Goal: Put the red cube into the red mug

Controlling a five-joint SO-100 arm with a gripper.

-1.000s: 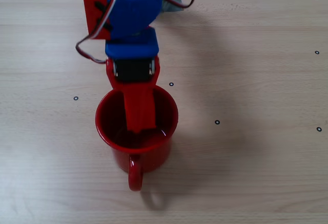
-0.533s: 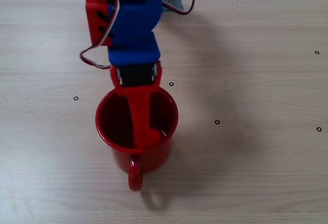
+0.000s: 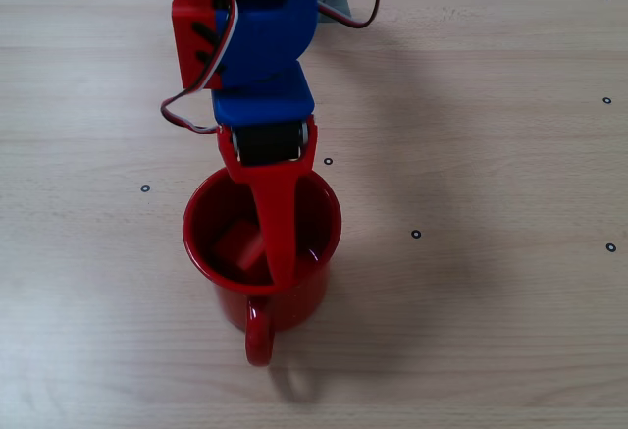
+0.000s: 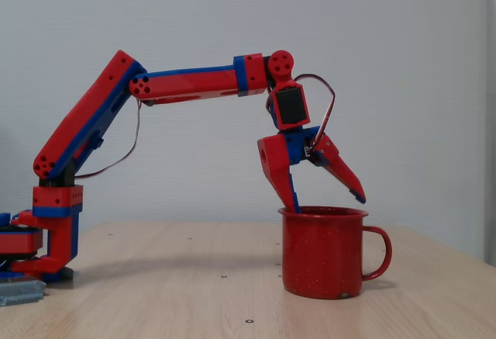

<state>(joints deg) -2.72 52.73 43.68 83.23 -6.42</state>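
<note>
- The mug [image 3: 262, 252] stands upright on the wooden surface [image 3: 491, 301]; in the overhead fixed view its loop handle [image 3: 259, 336] points toward the bottom of the picture, and in the side fixed view the mug [image 4: 324, 252] has its handle on the right.
- The cube [image 3: 238, 243] lies inside the mug, on the left part of the dark interior as the overhead view shows it, tilted a little, with one pale-lit face up.
- The cube is hidden by the mug wall in the side view.
- The hand [image 4: 329, 201] hangs over the mug's mouth with its jaws spread wide, holding nothing.
- In the side view one finger [image 4: 280, 176] reaches down to the rim at the mug's left edge, its tip at or just inside the rim; the other finger [image 4: 341, 171] slants out to the right, its tip above the rim and clear of it.
- In the overhead view a long red finger [image 3: 279, 228] runs down across the mug's opening, just right of the cube; whether it touches the cube cannot be told.
- The arm [image 4: 186, 83] is red and blue, rising from a base at the left of the side view and bending down at the wrist above the mug.
- Small dark ring marks [image 3: 416, 234] dot the surface around the mug.
</note>
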